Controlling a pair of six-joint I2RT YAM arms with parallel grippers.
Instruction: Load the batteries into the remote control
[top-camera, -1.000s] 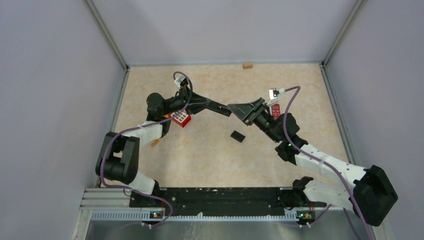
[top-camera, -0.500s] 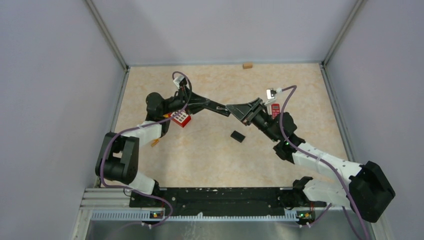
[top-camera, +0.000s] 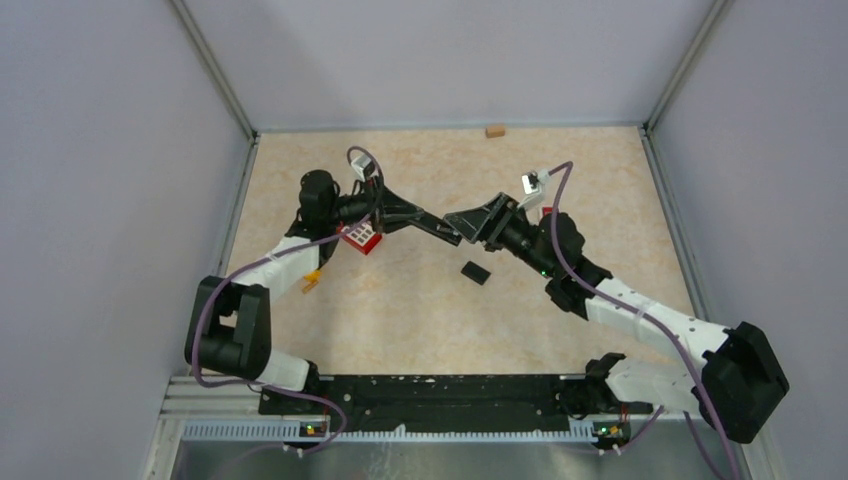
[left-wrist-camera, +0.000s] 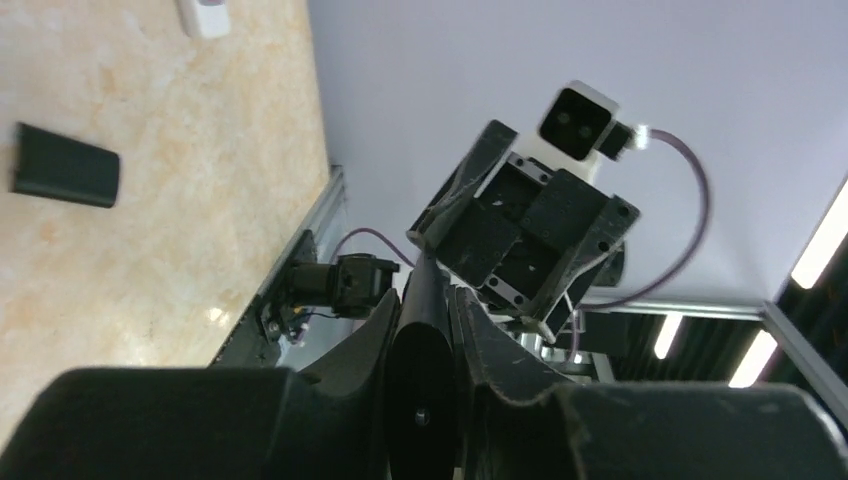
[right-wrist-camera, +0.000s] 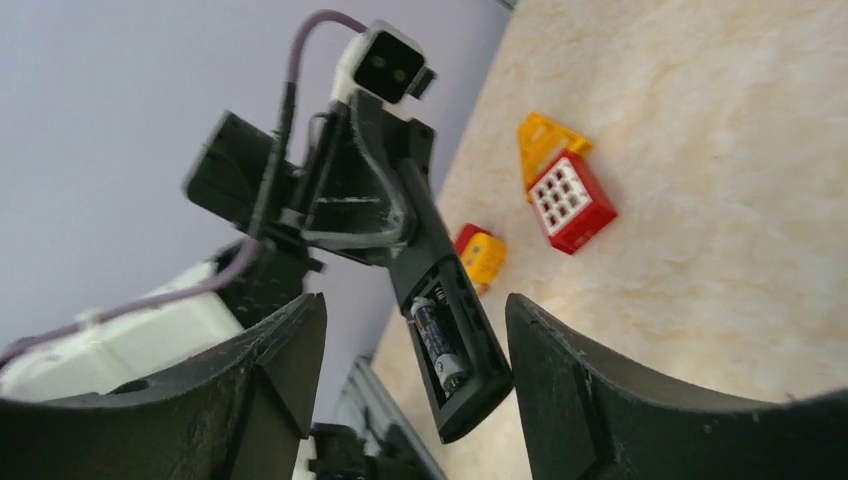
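Seen from above, the left hand (top-camera: 403, 212) is clenched on the black remote control (top-camera: 440, 227), raised over the surface (top-camera: 400, 310) mid-scene. The right hand (top-camera: 468, 222) is released, just right of the remote's tip. The left wrist view shows the remote pinched between its fingers. The right wrist view shows a battery (right-wrist-camera: 438, 340) seated in the remote's open compartment.

Red block (top-camera: 360, 238): white grid face showing, on my table (top-camera: 400, 330), left of the middle.
Yellow piece (right-wrist-camera: 548, 140): right against that red block.
Small red-and-yellow block (right-wrist-camera: 478, 255): near them, not touching.
Flat black piece (top-camera: 476, 272): alone, mid-table.
Tan cube (top-camera: 494, 130): at my table's far edge.
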